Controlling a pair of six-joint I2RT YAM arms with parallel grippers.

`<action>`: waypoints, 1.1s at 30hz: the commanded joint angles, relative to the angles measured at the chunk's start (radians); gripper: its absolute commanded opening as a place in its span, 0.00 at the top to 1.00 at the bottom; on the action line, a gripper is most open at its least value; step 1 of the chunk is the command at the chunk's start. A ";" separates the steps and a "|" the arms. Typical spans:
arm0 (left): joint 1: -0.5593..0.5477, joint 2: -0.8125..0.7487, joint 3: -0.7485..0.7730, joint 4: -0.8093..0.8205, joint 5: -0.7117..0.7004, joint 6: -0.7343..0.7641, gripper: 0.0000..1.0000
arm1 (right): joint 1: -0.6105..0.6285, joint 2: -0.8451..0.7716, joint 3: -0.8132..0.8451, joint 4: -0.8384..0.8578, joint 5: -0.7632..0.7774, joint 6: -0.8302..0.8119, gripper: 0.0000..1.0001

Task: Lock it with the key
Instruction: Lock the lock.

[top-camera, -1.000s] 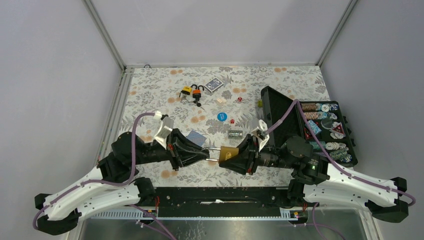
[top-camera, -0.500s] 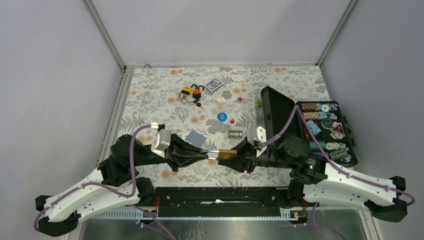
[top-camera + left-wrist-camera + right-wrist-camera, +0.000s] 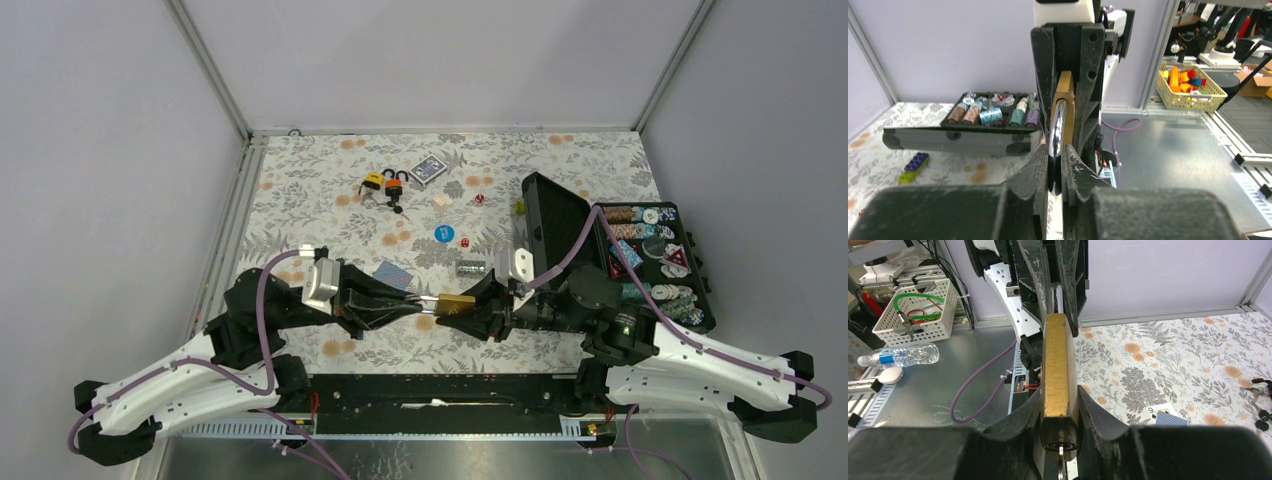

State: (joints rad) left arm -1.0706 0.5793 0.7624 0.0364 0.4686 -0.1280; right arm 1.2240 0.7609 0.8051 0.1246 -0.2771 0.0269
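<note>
Left gripper [image 3: 418, 303]: we see it shut tight on the shackle [image 3: 1057, 131], its fingers pointing right, over the near middle of the table [image 3: 300, 190].
Spare padlocks [image 3: 385, 183]: two of them, yellow and orange, lie at the far side, well apart from both grippers.
Card [image 3: 392, 275]: blue-backed, flat on the table just beyond the left gripper.
Shackle: bright steel. From the left wrist we look along it as it runs from between the fingers into the brass body.
Padlock [image 3: 456, 303]: held between the two grippers, shackle end to the left and body to the right.
Key [image 3: 1060, 463]: we make out only a silver shank at the keyhole, in the padlock's right end. The right gripper's fingers hide the rest.
Right gripper [image 3: 478, 308]: closed on the brass body, one finger pressed to each flat face, its fingers pointing left.
Case [image 3: 555, 235]: black and open, standing on the right just beyond the right arm.
Chips [image 3: 650, 255]: rows of poker chips fill the case's far-right half.
</note>
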 commanded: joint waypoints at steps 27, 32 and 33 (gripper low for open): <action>-0.158 0.091 -0.095 0.000 -0.069 0.005 1.00 | 0.002 -0.159 0.077 0.009 0.100 0.084 1.00; -0.161 0.101 -0.113 0.029 -0.063 -0.012 1.00 | 0.002 -0.165 0.079 0.072 0.087 0.152 1.00; -0.161 0.102 -0.118 0.036 -0.064 -0.016 1.00 | 0.002 -0.168 0.078 0.089 0.090 0.164 1.00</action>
State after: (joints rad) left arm -1.2102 0.6476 0.6922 0.1581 0.3462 -0.1284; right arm 1.2308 0.6292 0.8024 -0.1230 -0.2565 0.1013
